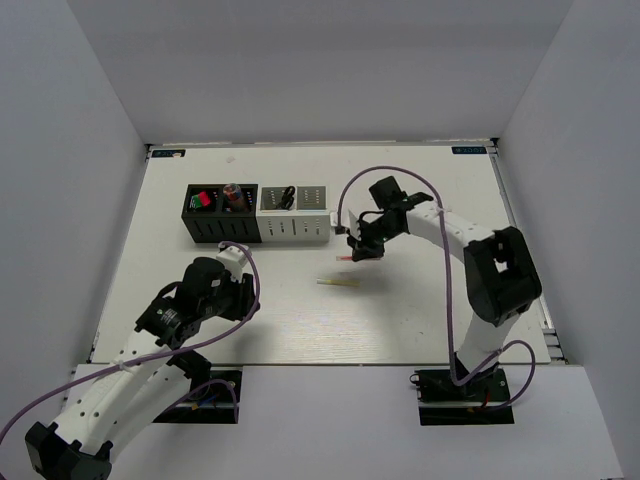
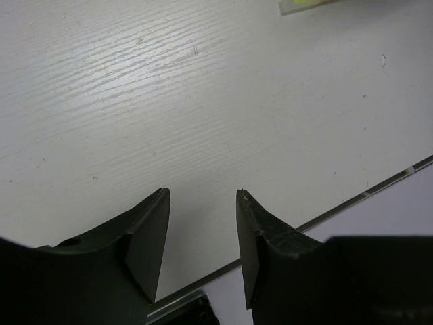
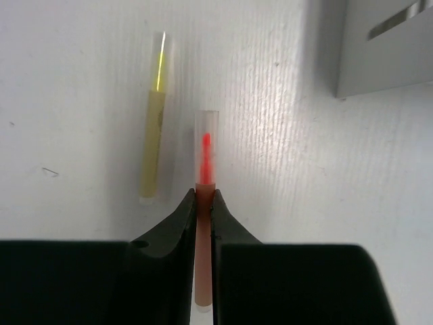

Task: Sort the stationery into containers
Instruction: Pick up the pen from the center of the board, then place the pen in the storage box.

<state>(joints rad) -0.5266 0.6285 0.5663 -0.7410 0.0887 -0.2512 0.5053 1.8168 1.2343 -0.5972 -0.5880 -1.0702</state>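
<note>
I have the right gripper [image 3: 204,198] clamped on the pink pen [image 3: 205,152], whose clear-capped end pokes past the fingertips. It sits just right of the holder row [image 1: 290,229], near the centre of the top view. Next I need to lift the pen and tip it into one of the white compartments. I can't quite tell from above which one has room. The row's corner sits close, upper right in the wrist view. The yellow pen [image 3: 152,145] lies loose on the table [image 1: 420,320] beside the pink one. My left gripper [image 2: 202,195] hangs with its jaws apart at lower left, out of the way.

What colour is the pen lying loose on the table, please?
The pen is yellow; right wrist view.
</note>
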